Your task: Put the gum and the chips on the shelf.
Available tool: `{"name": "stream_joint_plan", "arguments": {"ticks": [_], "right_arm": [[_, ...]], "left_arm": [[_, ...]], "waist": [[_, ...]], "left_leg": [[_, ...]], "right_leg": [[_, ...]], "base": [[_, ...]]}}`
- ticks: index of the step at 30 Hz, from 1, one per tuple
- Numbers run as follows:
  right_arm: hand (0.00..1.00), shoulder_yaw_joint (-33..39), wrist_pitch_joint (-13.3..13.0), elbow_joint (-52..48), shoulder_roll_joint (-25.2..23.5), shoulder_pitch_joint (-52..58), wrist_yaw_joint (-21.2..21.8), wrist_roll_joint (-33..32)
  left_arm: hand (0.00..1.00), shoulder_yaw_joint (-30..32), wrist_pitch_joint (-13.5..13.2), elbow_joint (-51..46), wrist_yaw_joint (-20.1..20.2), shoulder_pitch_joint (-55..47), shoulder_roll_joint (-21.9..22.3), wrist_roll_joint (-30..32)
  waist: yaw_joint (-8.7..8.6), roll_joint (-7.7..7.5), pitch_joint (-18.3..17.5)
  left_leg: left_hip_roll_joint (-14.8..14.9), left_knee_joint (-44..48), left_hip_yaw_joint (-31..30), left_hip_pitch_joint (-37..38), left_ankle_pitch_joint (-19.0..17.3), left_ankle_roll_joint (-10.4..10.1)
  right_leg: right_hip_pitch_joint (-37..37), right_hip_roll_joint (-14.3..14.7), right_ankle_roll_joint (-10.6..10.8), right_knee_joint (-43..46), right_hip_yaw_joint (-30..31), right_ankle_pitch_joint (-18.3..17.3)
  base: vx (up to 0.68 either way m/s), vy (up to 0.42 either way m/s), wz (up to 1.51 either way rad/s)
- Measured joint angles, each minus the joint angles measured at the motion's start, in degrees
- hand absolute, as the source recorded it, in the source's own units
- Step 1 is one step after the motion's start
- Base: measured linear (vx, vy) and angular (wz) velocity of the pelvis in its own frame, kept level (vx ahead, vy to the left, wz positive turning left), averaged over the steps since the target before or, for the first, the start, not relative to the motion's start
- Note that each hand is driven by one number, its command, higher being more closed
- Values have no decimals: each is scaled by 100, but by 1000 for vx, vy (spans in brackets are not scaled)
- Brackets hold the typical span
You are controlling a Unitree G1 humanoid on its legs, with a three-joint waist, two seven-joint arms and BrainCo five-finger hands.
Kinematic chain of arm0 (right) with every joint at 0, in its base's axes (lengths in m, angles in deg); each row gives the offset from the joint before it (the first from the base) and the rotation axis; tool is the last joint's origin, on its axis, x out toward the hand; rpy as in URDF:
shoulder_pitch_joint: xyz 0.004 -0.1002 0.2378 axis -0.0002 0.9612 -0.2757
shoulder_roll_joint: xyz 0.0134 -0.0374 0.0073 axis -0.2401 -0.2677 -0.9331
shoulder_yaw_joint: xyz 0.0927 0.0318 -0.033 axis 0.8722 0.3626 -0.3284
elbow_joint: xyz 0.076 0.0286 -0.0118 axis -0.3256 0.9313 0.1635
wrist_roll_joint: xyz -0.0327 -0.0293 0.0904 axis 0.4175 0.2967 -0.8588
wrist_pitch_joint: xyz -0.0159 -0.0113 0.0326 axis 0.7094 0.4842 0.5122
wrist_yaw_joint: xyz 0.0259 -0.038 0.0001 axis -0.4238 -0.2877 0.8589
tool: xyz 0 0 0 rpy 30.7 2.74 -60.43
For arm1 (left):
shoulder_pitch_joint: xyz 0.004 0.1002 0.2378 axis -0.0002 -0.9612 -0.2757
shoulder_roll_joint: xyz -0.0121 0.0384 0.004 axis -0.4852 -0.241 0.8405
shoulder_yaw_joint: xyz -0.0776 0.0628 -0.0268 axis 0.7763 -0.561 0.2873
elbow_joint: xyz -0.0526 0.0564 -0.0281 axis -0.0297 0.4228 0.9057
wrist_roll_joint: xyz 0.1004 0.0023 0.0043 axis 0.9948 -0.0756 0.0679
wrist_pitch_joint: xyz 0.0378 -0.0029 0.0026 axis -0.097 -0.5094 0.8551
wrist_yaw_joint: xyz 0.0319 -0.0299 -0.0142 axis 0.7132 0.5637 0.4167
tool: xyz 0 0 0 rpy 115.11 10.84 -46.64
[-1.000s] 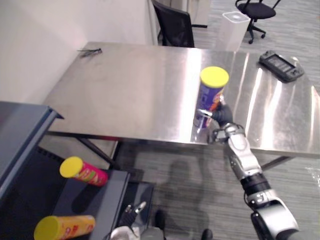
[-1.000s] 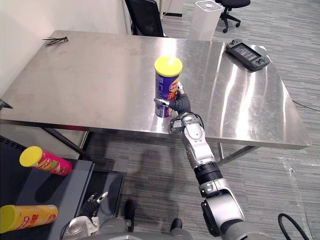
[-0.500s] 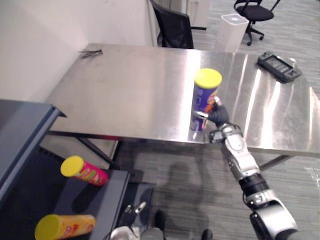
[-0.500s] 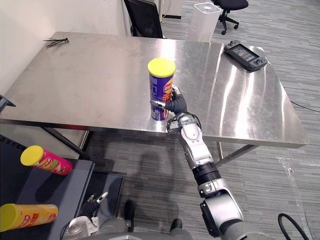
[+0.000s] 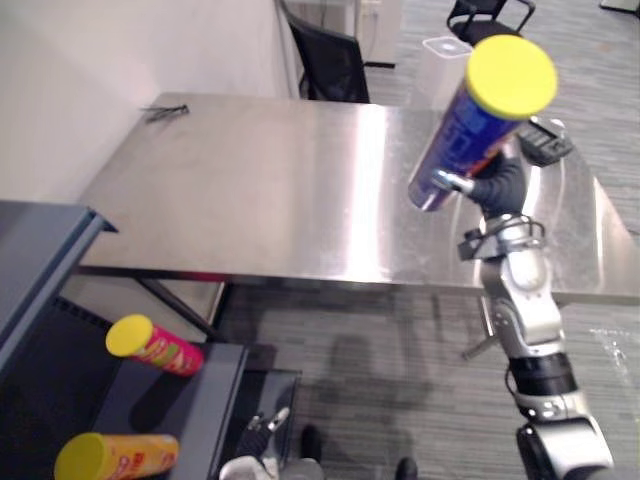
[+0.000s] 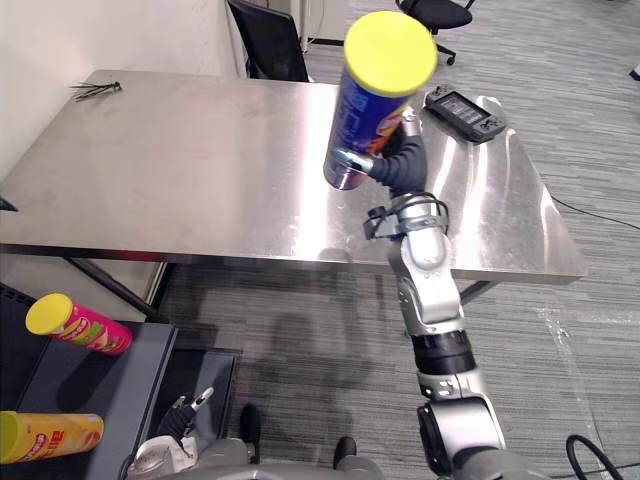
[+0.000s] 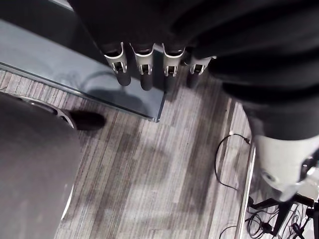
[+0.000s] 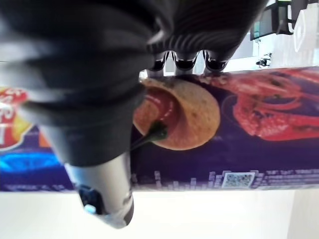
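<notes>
Chips can (image 6: pixel 370 110) lifted off table (image 6: pixel 180 170), now tilted; right hand (image 6: pixel 405 165) raised, forearm upright, fingers curled round can.

The right arm (image 6: pixel 432 295) is made of rounded silver-grey segments, with a black band near the elbow and a wider silver casing below it. A dark ribbed cover wraps the wrist and the back of the right hand (image 6: pixel 404 160). The left hand (image 7: pixel 149 30) has the same dark ribbed cover. Its silver fingers (image 7: pixel 145 69) are slotted links ending in dark tips.
</notes>
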Motion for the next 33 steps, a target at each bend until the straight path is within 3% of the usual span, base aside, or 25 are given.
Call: {"name": "stream_joint_plan", "arguments": {"ticks": [7, 17, 22, 24, 26, 28, 29, 30, 31, 33], "right_arm": [[100, 640, -49, -328, 201, 723, 174, -116], [100, 1183, -152, -632, 200, 1462, 245, -130], [100, 1212, -151, -637, 156, 1760, 282, -286], [100, 1044, -155, -755, 41, 1765, 278, -344], [100, 750, -169, -824, 25, 1685, 295, -361], [100, 414, -162, -823, 34, 1517, 306, -495], [100, 397, -155, -821, 41, 1492, 304, -494], [100, 453, -150, -816, 62, 1478, 294, -493], [100, 632, -148, -750, 58, 1413, 283, -491], [100, 749, -141, -733, 54, 1360, 173, -464]], "left_arm": [[0, 155, -4, 111, 26, -119, 0, 1], [0, 213, -3, 115, 62, -237, -27, 8], [0, 222, -8, 147, 76, -292, -62, -3], [0, 292, 0, 99, 129, -297, -74, -61], [0, 422, 6, 58, 176, -305, -64, -109], [0, 473, 18, 48, 193, -367, 5, -111], [0, 471, 24, 49, 193, -375, 11, -112], [0, 442, 45, 54, 192, -371, 41, -121], [0, 426, 65, 53, 193, -336, 41, -175], [0, 438, 91, 59, 219, -430, 5, -334]], "waist": [[-148, 7, -216], [-161, -71, -462], [-214, -69, -419], [-261, -87, -314], [-246, 29, -140], [-137, 237, 58], [-81, 299, 102], [-22, 343, 153], [-18, 263, 241], [1, 228, 301]], "left_leg": [[78, -1, 18, -10, 93, -28], [70, 2, -24, 29, 114, -20], [11, 48, -219, 55, 156, -49], [11, 524, -473, -349, 51, -108], [86, 918, -806, -793, 16, -163], [94, 821, -1274, -1105, 157, -315], [124, 724, -1233, -1128, 114, -322], [216, 700, -844, -1290, -311, -69], [332, 1410, -45, -1617, -344, 402], [695, 2898, 1132, -1654, -526, 666]], "right_leg": [[-58, 79, -87, 2, 6, -67], [-75, 50, -120, 240, -36, -117], [-370, -111, -159, 1236, -187, -630], [-608, -160, -231, 1668, -374, -844], [-807, -130, -352, 1937, -675, -958], [-989, -125, -504, 2328, -1225, -1180], [-973, -131, -556, 2336, -1398, -1204], [-909, -268, -659, 2223, -1878, -1199], [-885, -528, -757, 2236, -2380, -1223], [-649, -771, -794, 2248, -3019, -1248]], "base": [[-56, -17, -3], [9, 2, 2], [-21, 1, 19], [-140, -64, 58], [-217, -124, 83], [-219, -155, 115], [-215, -134, 153], [-228, -96, 193], [-217, -104, 206], [-137, -142, 178]]}}
